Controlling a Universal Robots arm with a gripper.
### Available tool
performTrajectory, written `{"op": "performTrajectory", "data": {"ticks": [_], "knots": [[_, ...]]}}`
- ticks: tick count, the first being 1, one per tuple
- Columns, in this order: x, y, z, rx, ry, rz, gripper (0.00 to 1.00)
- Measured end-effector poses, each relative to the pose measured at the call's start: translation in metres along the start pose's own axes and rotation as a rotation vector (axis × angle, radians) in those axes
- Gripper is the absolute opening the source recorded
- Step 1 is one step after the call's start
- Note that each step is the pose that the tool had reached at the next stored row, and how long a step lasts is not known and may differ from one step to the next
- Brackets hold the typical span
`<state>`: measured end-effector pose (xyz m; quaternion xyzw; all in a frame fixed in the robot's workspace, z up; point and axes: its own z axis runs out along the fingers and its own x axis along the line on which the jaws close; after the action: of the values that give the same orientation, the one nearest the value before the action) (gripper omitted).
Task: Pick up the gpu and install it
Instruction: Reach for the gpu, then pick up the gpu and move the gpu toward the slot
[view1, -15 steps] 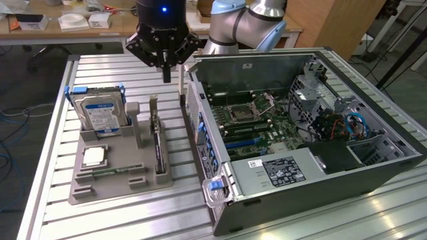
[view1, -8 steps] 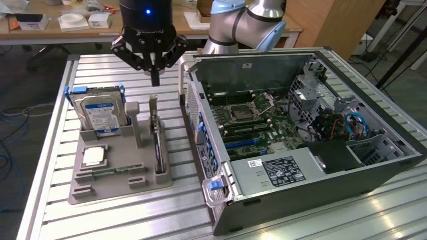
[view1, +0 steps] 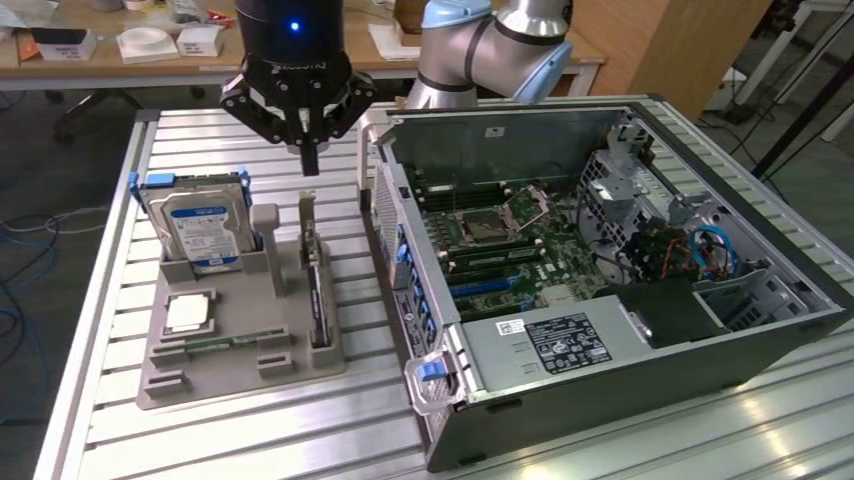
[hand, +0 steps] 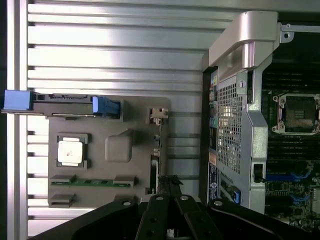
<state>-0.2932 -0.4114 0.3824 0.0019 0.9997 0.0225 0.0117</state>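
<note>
While your end effector (view1: 310, 158) hangs with fingers together, gripping nothing, the exterior view shows you the gpu (view1: 318, 300) on edge in the grey holder (view1: 227, 385) below it. At the wrist, the gpu (hand: 156, 150) lies just beyond those fingertips (hand: 169, 181).

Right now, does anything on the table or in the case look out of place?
Nothing stands out. The gpu stands on edge in the gray holder, the hard drive upright beside it, and the end effector hangs above the gpu.
</note>
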Motion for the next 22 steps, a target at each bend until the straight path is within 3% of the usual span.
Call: {"op": "performTrajectory", "data": {"ticks": [13,15,18,22], "knots": [[0.0,0.0,0.0,0.0,0.0,0.0,0.11],[0.0,0.0,0.0,0.0001,0.0,0.0,0.17],[0.0,0.0,0.0,0.0,0.0,0.0,0.35],[0.0,0.0,0.0,0.0,0.0,0.0,0.41]]}}
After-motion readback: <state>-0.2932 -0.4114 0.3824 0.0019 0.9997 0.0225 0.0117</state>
